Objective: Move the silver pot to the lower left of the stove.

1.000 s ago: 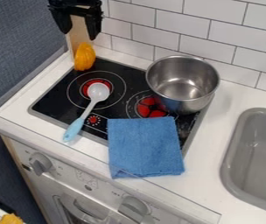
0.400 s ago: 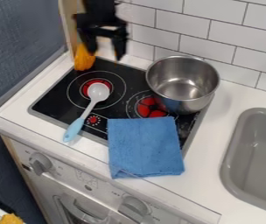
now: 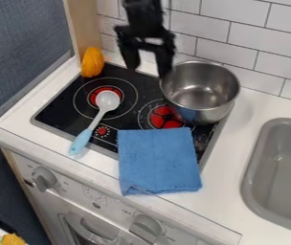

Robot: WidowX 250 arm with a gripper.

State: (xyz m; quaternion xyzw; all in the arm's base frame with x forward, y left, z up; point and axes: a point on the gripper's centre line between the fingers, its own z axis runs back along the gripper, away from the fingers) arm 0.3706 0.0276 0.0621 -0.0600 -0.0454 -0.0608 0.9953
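My gripper (image 3: 148,69) hangs over the back of the stove (image 3: 58,107), its two fingers spread open with nothing between them. Its right finger is just at the upper left rim of the silver pot (image 3: 200,91); whether they touch, I cannot tell. The pot stands upright and looks empty, at the back right of the black stove top.
A spoon with a light blue handle (image 3: 82,140) lies across the left of the stove. A blue cloth (image 3: 159,160) covers the front right part. An orange object (image 3: 92,62) sits at the back left corner. The grey sink (image 3: 282,167) is at the right.
From the upper left, my gripper has moved right and down to beside the pot's rim. The pot, spoon and cloth have stayed in place.
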